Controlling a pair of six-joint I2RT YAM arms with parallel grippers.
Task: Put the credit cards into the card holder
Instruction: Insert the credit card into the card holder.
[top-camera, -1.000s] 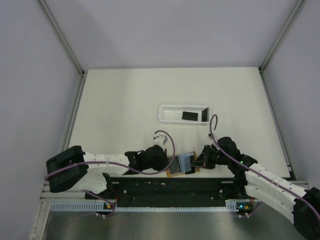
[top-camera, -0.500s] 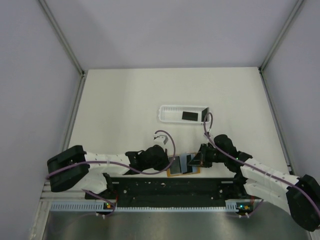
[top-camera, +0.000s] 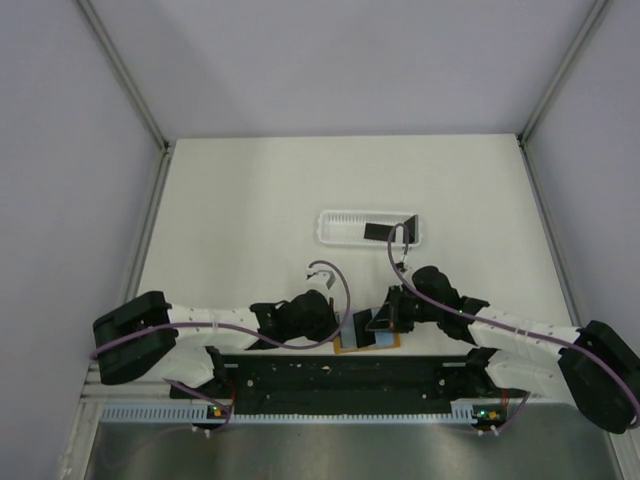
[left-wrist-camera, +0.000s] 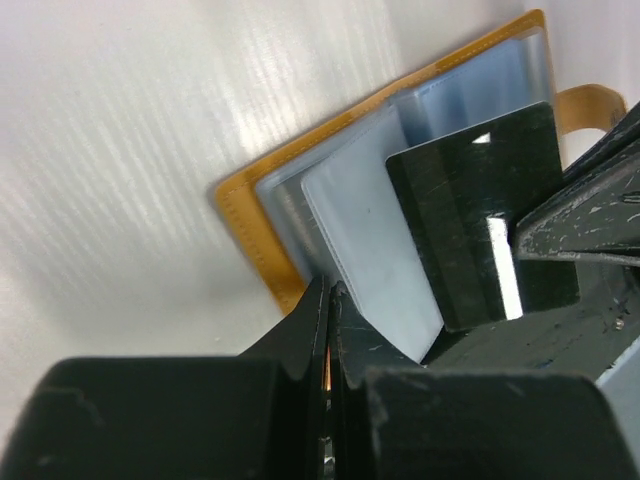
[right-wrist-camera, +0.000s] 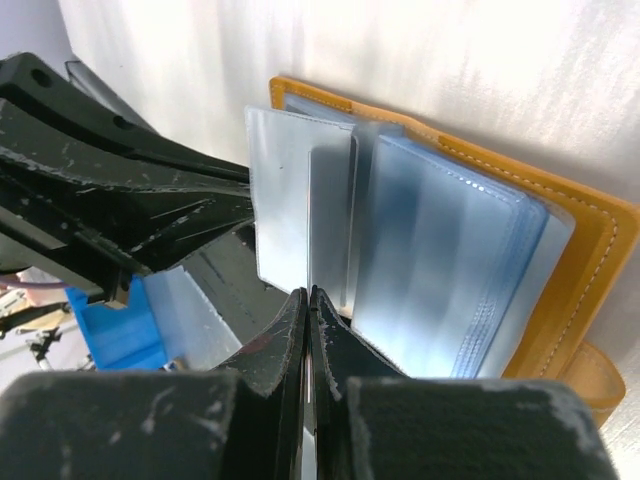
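The orange card holder (top-camera: 348, 347) lies open near the table's front edge, its blue-grey sleeves fanned up (left-wrist-camera: 365, 230). My left gripper (top-camera: 340, 326) is shut on the holder's left edge, with orange showing between its jaws (left-wrist-camera: 328, 292). My right gripper (top-camera: 384, 322) is shut on a dark credit card (left-wrist-camera: 470, 220). It holds the card on edge against the sleeves (right-wrist-camera: 440, 270). In the right wrist view the card is only a thin line between the shut jaws (right-wrist-camera: 308, 293). Another black credit card (top-camera: 378, 232) lies in the white tray.
The long white slotted tray (top-camera: 335, 228) stands mid-table behind the grippers. A black rail (top-camera: 340, 375) runs along the near edge right in front of the holder. Grey walls close in the table on three sides. Purple cables loop above both wrists.
My right gripper has moved left with the dark card, from the right part of the holder to nearer its middle. The left gripper and holder have stayed put.
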